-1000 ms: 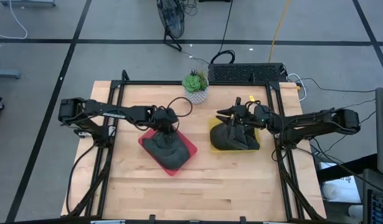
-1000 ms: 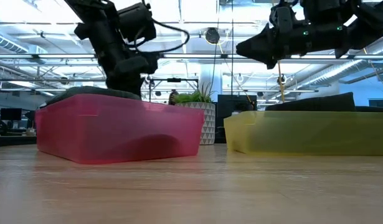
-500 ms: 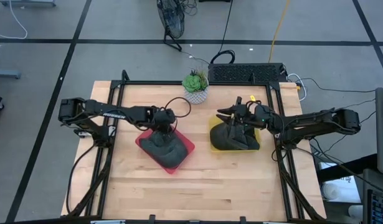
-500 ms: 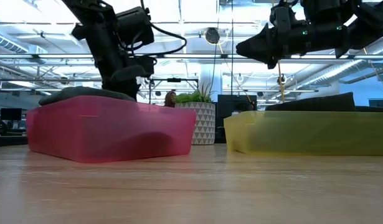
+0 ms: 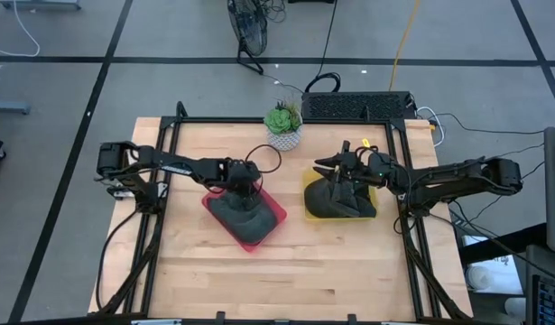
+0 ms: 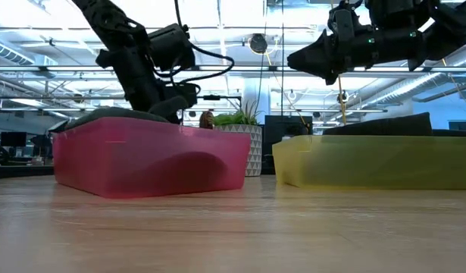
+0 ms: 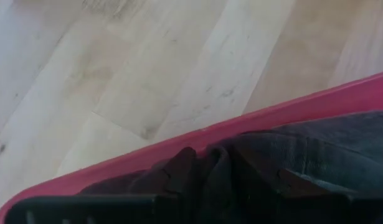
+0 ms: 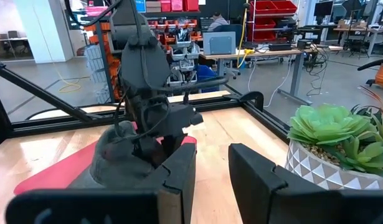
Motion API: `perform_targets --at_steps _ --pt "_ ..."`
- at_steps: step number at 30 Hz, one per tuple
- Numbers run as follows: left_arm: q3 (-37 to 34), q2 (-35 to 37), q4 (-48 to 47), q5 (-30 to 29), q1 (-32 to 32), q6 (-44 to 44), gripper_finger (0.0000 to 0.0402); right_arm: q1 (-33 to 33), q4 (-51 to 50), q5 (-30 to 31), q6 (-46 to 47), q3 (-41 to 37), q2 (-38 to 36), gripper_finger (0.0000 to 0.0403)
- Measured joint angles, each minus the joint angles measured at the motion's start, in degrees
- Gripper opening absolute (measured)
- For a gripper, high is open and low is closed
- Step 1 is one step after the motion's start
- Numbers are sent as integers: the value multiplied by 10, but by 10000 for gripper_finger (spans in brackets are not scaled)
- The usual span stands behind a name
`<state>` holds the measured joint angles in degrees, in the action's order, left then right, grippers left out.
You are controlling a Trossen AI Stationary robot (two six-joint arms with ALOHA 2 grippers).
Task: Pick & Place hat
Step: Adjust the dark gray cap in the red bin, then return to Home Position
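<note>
A dark grey hat (image 5: 247,219) lies in a red bin (image 5: 272,207) at mid-table, also visible in the low view as the red bin (image 6: 149,155). My left gripper (image 5: 241,184) reaches down into the bin's far corner and is partly closed on the hat (image 7: 340,143). A second dark hat (image 5: 336,200) fills a yellow bin (image 5: 307,183) to the right. My right gripper (image 5: 325,165) hovers open above that bin's left side, its fingers (image 8: 179,171) apart and touching nothing. My left gripper (image 7: 222,171) pinches a bunched fold of the hat's edge (image 7: 203,158) just inside the red bin's rim (image 7: 272,115). It comes from above, slanting down from the table's left. The hat stays lying in the bin; the fingertips are buried in the cloth.
A potted succulent in a white patterned pot (image 5: 282,126) stands at the far edge between the two bins. Bare wooden table (image 5: 286,271) lies toward the near edge. Black frame rails (image 5: 169,135) border the tabletop.
My left gripper has shifted a little toward the table's left edge and then back toward the right. The red bin with its hat slid along the table with it, ending slightly right of where it began. My right arm kept still.
</note>
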<state>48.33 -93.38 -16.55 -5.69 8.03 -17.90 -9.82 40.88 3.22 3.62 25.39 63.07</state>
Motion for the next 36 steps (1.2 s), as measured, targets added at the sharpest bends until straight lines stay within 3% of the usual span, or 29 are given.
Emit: perform_targets --at_steps 16,22,33,36 --pt "27 186 -48 -3 13 31 108 0 1 0 -2 0 0 86" --pt "27 256 -69 -5 -8 36 108 0 -11 0 -8 0 -4 86" --pt "-28 339 169 4 -93 187 108 0 -135 -49 -7 1 -105 86" --pt "-53 369 176 33 -88 198 108 0 -184 -49 -8 1 -138 86"
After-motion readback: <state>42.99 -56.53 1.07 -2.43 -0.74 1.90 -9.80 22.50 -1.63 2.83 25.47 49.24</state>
